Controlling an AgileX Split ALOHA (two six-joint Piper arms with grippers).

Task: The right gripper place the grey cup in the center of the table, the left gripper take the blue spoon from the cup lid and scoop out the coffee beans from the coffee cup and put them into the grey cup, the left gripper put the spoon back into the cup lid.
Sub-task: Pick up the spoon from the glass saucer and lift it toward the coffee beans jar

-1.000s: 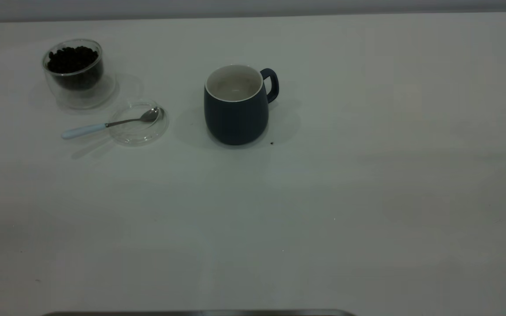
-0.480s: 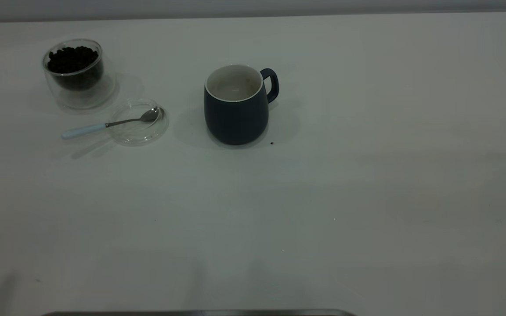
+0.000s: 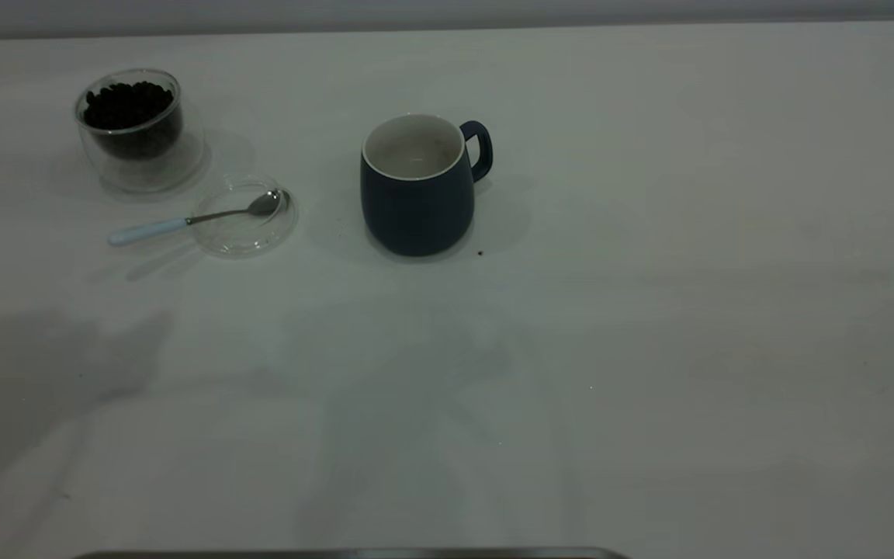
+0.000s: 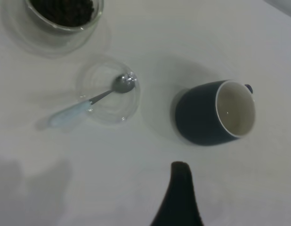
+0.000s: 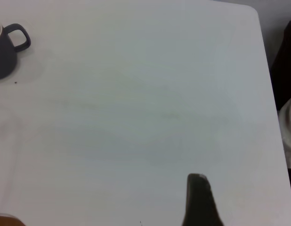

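The grey cup [image 3: 417, 194] stands upright near the middle of the table [image 3: 649, 310], handle to the right, with no beans in view inside; it also shows in the wrist views [image 4: 202, 115] [image 5: 3, 56]. At the far left the coffee cup [image 3: 133, 147] holds coffee beans [image 3: 127, 105]. In front of it lies the cup lid [image 3: 249, 237]. The blue spoon [image 3: 183, 223] has its bowl on the lid and its handle sticking out over the table. The left gripper [image 4: 179, 197] hovers near the lid and grey cup, touching nothing. The right gripper [image 5: 198, 202] hangs over bare table, far from the cup.
A small dark speck [image 3: 480, 252] lies by the grey cup's base. A dark bar [image 3: 354, 553] runs along the table's near edge. In the right wrist view the table's rounded corner [image 5: 251, 12] borders dark shapes [image 5: 284, 61] beyond it.
Broad soft shadows have spread over the near left and near centre of the table. Cup, lid, spoon and coffee cup have not moved.
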